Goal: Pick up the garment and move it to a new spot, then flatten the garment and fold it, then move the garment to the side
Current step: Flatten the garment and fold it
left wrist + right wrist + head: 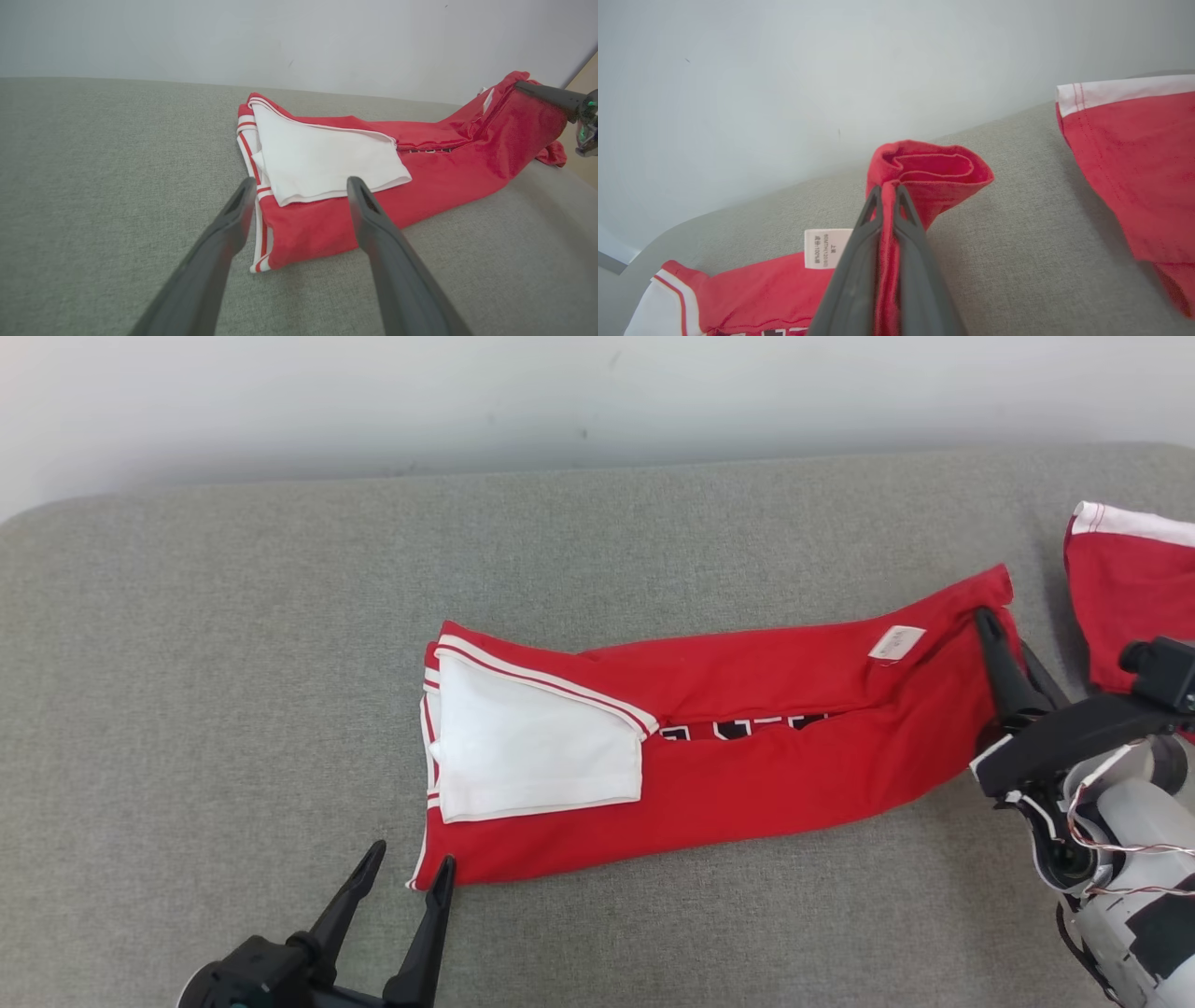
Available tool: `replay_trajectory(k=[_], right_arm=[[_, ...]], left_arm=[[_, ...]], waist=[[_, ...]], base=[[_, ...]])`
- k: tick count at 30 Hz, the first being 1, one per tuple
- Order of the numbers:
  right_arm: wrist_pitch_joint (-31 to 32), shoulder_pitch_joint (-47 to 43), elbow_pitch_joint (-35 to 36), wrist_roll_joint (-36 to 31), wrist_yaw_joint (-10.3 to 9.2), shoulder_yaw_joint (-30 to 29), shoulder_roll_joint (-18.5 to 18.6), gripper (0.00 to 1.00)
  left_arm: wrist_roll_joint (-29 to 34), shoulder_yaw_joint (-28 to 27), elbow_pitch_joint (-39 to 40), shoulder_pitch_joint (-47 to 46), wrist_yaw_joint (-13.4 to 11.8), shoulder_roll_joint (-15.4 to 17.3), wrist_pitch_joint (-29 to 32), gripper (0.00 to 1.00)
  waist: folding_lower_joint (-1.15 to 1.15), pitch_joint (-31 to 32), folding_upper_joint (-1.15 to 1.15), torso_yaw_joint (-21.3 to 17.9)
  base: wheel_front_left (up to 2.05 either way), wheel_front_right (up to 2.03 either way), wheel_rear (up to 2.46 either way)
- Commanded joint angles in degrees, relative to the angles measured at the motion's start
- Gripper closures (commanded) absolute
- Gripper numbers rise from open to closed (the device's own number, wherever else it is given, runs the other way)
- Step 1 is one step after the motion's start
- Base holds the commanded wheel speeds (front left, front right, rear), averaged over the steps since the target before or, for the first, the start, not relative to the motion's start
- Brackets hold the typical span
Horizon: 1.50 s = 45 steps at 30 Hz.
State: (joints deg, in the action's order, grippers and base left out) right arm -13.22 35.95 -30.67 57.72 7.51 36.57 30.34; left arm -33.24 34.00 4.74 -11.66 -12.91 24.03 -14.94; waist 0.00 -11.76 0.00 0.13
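We note right pincer (888,188) clamped on red garment's (747,784) right-of-frame end; left pincer (411,854) gapes wide, holding nothing, lower left, beside its corner.

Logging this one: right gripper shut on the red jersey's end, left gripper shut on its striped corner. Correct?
No. The left gripper is open, fingers spread by the striped corner of the red jersey, as the left wrist view shows. The right gripper is shut on its end.
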Motion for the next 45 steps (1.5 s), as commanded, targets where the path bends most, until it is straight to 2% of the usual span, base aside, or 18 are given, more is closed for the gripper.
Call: replay_trajectory(k=[1,9,17,27,36,45], right_arm=[[0.31,0.26,0.58,-0.03,-0.05,0.47,0.35,1.00],[4.24,1.20,6.71,-1.98,-0.04,3.63,-1.83,1.00],[7.88,2.79,8.68,-4.41,-0.03,5.86,-8.29,1.00],[10.15,5.33,3.73,-6.74,-0.03,9.71,-17.82,1.00],[9.89,7.16,-0.39,-5.72,-0.03,12.15,-21.00,1.00],[9.19,8.33,-8.80,-4.11,-0.03,14.77,-23.46,1.00]], left_arm=[[-0.35,-0.06,-0.16,1.06,0.01,-0.11,-0.25,0.00],[-0.72,-0.55,-0.47,1.95,0.72,-1.20,-0.25,0.00],[0.09,-1.04,-1.01,2.48,1.32,-2.65,-0.25,0.00],[0.75,-1.49,-2.27,3.00,2.58,-4.71,-0.25,0.00],[1.25,-2.33,-3.13,3.61,3.72,-6.16,-0.25,0.00],[1.95,-3.00,-3.94,3.56,4.75,-7.29,-0.25,0.00]], waist=[[0.00,0.59,0.00,0.37],[0.00,1.91,0.00,2.37],[0.00,2.74,0.00,5.37],[0.00,2.71,0.00,11.49],[0.00,2.40,0.00,15.13],[0.00,1.79,0.00,17.94]], base=[[0.00,0.00,0.00],[0.00,0.00,0.00],[0.00,0.00,0.00],[0.00,0.00,0.00],[0.00,0.00,0.00],[0.00,0.00,0.00]])
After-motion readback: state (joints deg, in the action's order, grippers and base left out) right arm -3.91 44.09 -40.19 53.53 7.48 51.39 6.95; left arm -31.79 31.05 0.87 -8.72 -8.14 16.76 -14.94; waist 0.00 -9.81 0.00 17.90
